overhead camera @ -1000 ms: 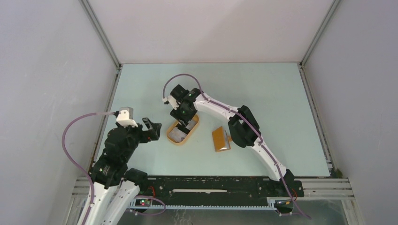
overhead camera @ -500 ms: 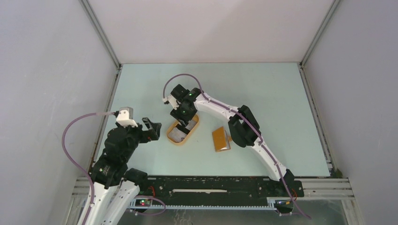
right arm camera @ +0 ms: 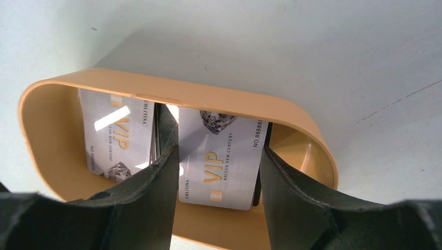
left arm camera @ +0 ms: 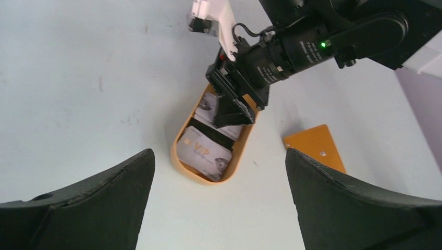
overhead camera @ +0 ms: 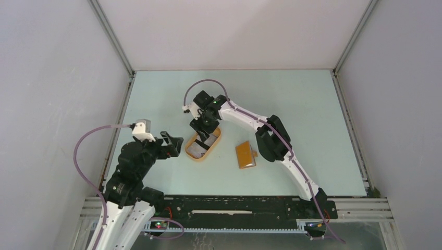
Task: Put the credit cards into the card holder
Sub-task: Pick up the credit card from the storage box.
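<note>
Card holder [overhead camera: 245, 154] lay flat on the table [overhead camera: 292, 104], orange face up, at 4 o'clock of the orange tray [right arm camera: 172, 94] and apart from it. Left gripper [overhead camera: 173, 144] hovered at the tray's 9 o'clock, jaws wide apart, nothing in them. Two stacks of credit cards sat in the tray (VIP print up). Right gripper [right arm camera: 219, 177] reached into the far half, fingers clamped on opposite edges of one credit card [right arm camera: 221, 156]. The other stack [right arm camera: 117, 138] lay at the near end, untouched.
</note>
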Controlling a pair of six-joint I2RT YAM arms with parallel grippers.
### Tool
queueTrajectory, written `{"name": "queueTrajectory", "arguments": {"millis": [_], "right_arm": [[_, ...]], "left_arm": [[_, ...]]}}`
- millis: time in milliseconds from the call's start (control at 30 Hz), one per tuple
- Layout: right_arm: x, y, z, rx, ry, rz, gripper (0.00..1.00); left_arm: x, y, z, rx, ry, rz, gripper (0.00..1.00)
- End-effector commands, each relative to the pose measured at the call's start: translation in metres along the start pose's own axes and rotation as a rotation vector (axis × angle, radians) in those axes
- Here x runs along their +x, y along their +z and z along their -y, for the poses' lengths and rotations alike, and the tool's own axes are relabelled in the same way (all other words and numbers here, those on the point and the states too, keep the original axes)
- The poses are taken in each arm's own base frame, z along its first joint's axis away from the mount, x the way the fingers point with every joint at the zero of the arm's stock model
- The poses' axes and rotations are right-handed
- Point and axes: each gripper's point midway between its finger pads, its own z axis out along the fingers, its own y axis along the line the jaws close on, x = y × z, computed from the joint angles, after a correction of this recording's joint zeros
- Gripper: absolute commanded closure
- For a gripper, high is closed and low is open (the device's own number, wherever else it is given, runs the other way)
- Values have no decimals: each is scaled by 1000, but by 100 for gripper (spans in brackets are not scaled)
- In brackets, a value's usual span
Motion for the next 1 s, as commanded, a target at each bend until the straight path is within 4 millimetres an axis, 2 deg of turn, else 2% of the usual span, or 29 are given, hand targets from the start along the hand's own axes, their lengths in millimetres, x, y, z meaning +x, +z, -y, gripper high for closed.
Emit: {"name": "queueTrajectory", "arguments": {"millis": [0, 100, 200, 433, 567, 967], "right_arm": [[-24, -40, -18, -78, 11, 91, 62], [-25, -45, -20, -98, 19, 100, 62], [-26, -51, -20, -129, 37, 110, 62], [-23, -59, -26, -269, 77, 123, 61], [-23, -64, -28, -348, 108, 137, 61], [-21, -68, -31, -467, 161, 145, 60]], "left_arm": [[4, 8, 20, 109, -108, 13, 1], [16, 20, 26, 157, -225, 13, 1], [28, 32, 21, 144, -334, 25, 4], [37, 51, 15, 131, -450, 54, 14], [48, 66, 14, 132, -492, 30, 16], [49, 94, 13, 129, -607, 55, 13]]}}
